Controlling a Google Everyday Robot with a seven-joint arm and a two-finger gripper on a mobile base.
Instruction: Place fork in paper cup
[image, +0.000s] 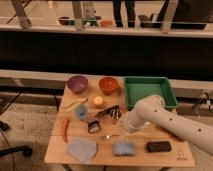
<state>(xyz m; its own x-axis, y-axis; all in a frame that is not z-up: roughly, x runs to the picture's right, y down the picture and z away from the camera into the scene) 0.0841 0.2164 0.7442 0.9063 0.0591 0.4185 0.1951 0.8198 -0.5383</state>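
The counter (150, 156) is a wooden top occupying the lower centre of the frame; a white robot arm (170, 125) enters from the lower right and extends leftward over it. The gripper (122, 123) sits at the arm's left end, low over the middle of the counter, just right of a cluster of dark utensils (107, 112); the state of the jaws cannot be told from this view, and nothing is visibly held.

The fork (111, 135) lies flat on the counter in the lower centre, just below and left of the gripper; whether the gripper touches it cannot be told. The paper cup (81, 112) stands upright left of centre, apart from the fork; the fork is not in the cup.

Remaining items, by position:
- upper left of the counter: a purple bowl (77, 83); to its right, an orange bowl (108, 84);
- upper right: a green tray (150, 92), its lower edge partly covered by the arm;
- between the bowls and the cup: a yellow item (75, 104) and a small orange round item (98, 101);
- left edge: a red pepper (65, 129);
- between cup and fork: a small dark object (93, 126);
- bottom edge, left to right: a grey-blue cloth (82, 149); a blue sponge (124, 148); a black block (159, 146).
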